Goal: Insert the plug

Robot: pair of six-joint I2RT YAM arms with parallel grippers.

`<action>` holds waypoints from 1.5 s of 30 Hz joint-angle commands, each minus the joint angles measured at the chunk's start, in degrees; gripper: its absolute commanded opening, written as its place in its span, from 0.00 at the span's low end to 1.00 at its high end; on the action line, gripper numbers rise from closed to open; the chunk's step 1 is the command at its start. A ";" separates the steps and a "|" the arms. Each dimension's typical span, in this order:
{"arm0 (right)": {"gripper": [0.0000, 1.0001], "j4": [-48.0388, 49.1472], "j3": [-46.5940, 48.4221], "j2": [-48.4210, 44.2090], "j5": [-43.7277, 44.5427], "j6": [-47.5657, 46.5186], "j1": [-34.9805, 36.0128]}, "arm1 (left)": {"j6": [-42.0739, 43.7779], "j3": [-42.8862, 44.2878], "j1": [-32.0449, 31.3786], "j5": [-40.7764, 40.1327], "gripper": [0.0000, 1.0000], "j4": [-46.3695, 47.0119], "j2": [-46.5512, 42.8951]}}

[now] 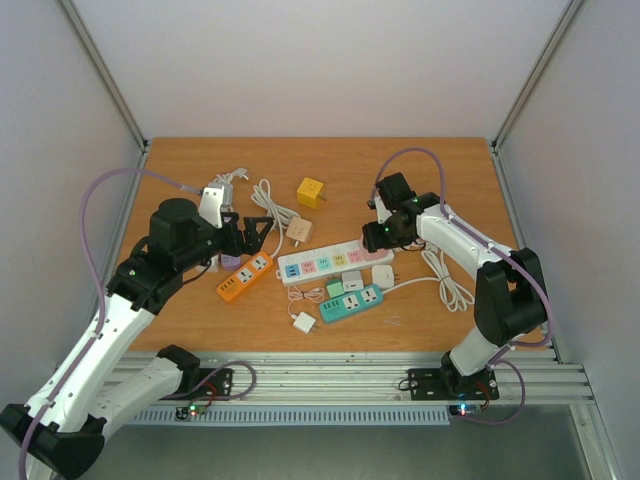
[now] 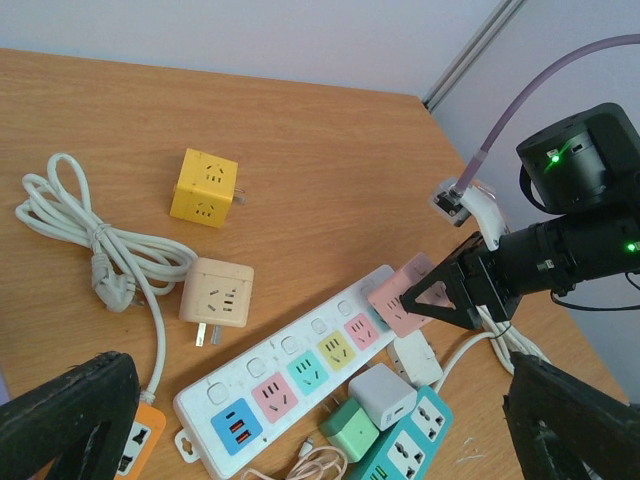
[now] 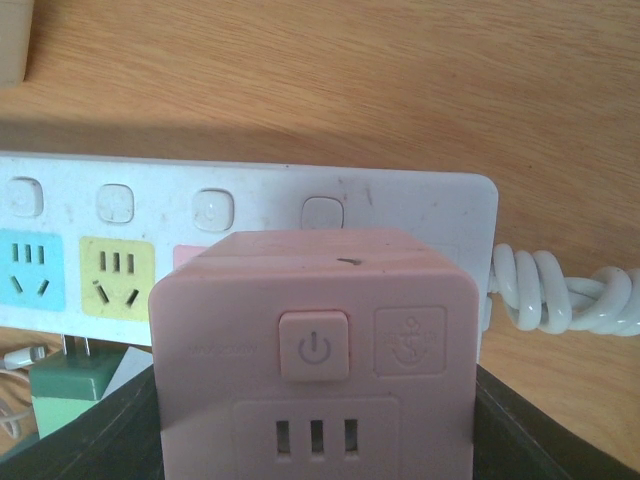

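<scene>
Left arm (image 1: 100, 340) and right arm (image 1: 455, 232): white shells, black joints.
A purple cable (image 1: 88, 215) loops off each; the fingers (image 2: 65, 420) are black and rough-surfaced; green lights (image 2: 553, 157) glow on the right wrist.

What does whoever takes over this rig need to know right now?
Left pincer: open, holding nothing, hovering above the left part of the wooden table.
Right pincer: shut on the pink cube-shaped plastic plug adapter.
The adapter sits tilted over the right end of the long white plastic power strip, which lies flat mid-table.
Done: adapter picked up and brought to the strip's end sockets.
Left: its prongs are hidden, so seating cannot be confirmed. Probably level it, press it home, then release.
</scene>
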 commanded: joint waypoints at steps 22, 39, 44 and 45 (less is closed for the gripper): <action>0.43 2.29 -0.26 6.39 13.87 2.24 2.44 | 0.25 -1.11 0.89 -0.52 0.99 2.46 0.07; 0.43 2.32 -0.07 10.67 13.96 4.70 -3.93 | 0.03 -1.47 1.16 -0.41 0.99 2.43 0.33; 0.44 -1.21 1.17 15.27 17.26 7.87 -3.96 | -0.06 -1.47 1.26 -0.49 0.99 2.51 0.34; 0.44 -1.39 0.96 15.94 17.74 8.09 -4.00 | -0.06 -1.55 1.26 -0.63 0.99 2.56 0.42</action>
